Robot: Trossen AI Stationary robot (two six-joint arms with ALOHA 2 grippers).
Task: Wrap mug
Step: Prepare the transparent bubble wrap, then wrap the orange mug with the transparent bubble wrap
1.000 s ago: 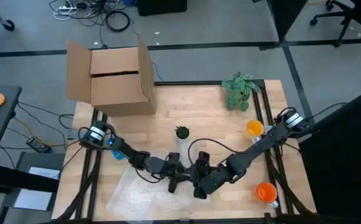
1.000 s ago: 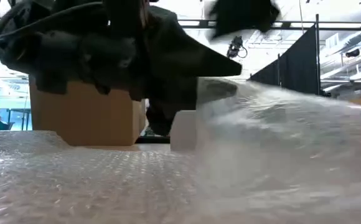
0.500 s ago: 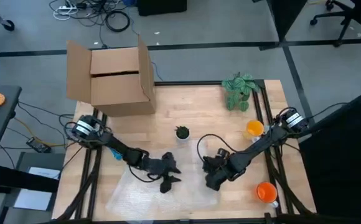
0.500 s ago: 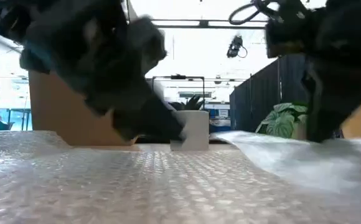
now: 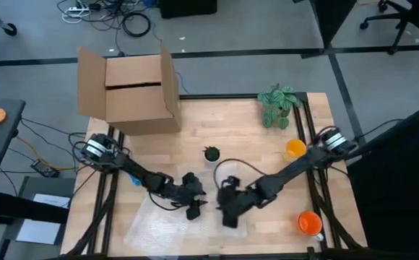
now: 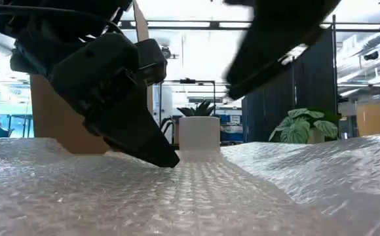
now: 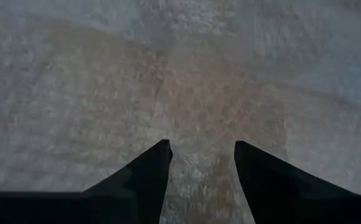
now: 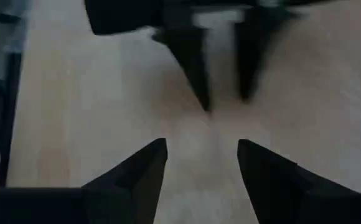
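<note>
Mug [image 5: 211, 154] sits apart, to the right of both open claws on bubble wrap [image 6: 177, 196].

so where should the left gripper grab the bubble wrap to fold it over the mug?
Probably the edge nearest the left gripper, coming down from above with open fingers. The bubble wrap lies flat on the table, so only an edge or a pinched-up ridge gives purchase. The mug stands upright to the right of the sheet, not on it. The right gripper is open close by.

Grey floor [image 5: 267, 32] surrounds the wooden table [image 5: 238, 123]. Beyond the table's far edge — black cables [image 5: 134, 22] and an office chair [image 5: 401, 18]. Ceiling lights [image 6: 196, 24] run overhead, above a dark curtain [image 6: 311, 92].
</note>
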